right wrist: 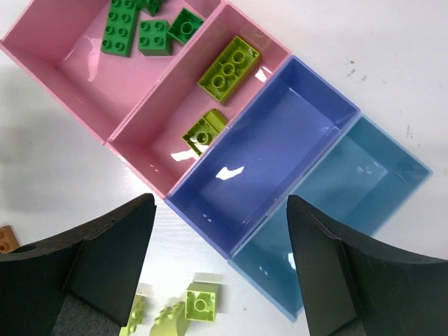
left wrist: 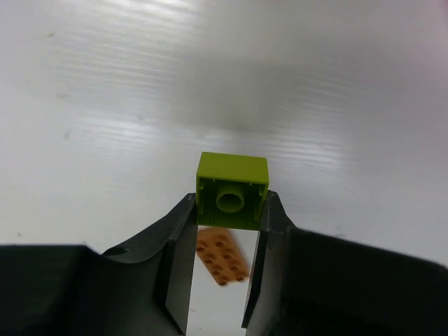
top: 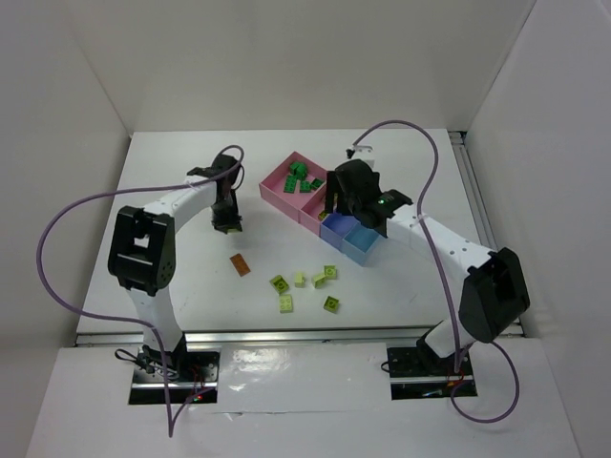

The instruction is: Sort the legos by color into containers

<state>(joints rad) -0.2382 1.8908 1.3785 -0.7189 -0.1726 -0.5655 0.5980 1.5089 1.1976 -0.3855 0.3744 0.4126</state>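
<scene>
My left gripper [left wrist: 231,210] is shut on a lime brick [left wrist: 232,190], pinched by its sides between the fingertips. The orange-brown brick [left wrist: 222,255] lies on the table in front of the jaws. In the top view the left gripper [top: 227,221] is left of the containers, just beyond the orange-brown brick [top: 241,264]. My right gripper [right wrist: 220,231] hangs open and empty over the bins. The first pink bin [right wrist: 77,70] holds dark green bricks [right wrist: 119,28]. The second pink bin [right wrist: 161,140] holds two lime bricks [right wrist: 227,66]. The periwinkle bin [right wrist: 280,140] and light blue bin [right wrist: 343,189] are empty.
Several lime bricks [top: 305,289] lie loose on the table in front of the bins, between the two arms. White walls close the table at the back and on both sides. Purple cables loop off both arms.
</scene>
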